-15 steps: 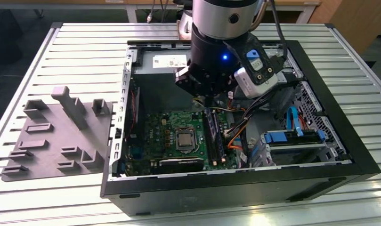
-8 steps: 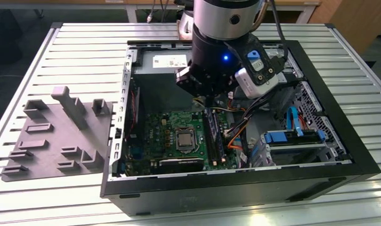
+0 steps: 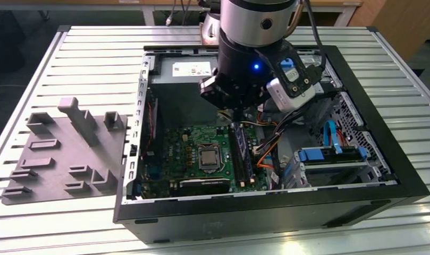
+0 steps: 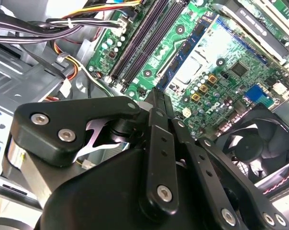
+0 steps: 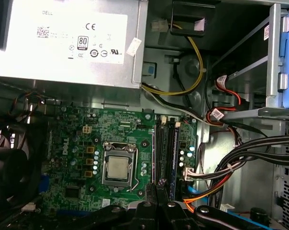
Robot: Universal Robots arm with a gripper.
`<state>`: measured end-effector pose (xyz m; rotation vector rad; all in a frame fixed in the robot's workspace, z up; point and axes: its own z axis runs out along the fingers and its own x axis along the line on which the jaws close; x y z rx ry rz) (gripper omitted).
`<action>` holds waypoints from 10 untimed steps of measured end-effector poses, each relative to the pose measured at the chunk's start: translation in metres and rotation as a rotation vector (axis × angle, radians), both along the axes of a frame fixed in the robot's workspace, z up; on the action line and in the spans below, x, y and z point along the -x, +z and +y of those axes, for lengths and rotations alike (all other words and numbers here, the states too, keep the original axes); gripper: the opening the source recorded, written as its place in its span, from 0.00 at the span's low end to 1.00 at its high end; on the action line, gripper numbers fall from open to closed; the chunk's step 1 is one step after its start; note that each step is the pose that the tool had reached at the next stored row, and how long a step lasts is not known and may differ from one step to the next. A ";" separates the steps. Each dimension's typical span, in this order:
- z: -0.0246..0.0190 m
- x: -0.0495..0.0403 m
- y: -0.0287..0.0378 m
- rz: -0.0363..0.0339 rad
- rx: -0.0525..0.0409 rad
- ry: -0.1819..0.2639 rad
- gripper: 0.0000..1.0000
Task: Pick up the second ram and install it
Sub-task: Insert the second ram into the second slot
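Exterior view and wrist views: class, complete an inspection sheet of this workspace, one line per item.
Surface: slatted metal table bearing an open computer case.
Job's things: dark ram stick along the slots; seated or not, cannot tell.
Clutter: grey tray of upright blocks, exterior view's left.
Grippers: gripper low inside the case, over the slots.
Cables: tied cable bundles beside the motherboard.
Surroundings: wooden panel beyond the table.

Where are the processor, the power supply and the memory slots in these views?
processor (image 5: 118, 167), first wrist view, middle of its metal lid.
power supply (image 5: 68, 43), first wrist view, on its white label.
memory slots (image 4: 144, 40), second wrist view, midway along the black rails.
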<state>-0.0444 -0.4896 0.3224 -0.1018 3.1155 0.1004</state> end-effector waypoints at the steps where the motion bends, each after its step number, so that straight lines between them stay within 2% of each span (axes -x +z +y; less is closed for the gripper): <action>1: 0.0000 -0.0003 -0.0001 0.0000 0.0001 -0.001 0.11; 10: 0.0001 -0.0018 -0.0016 0.0000 -0.0001 -0.007 0.11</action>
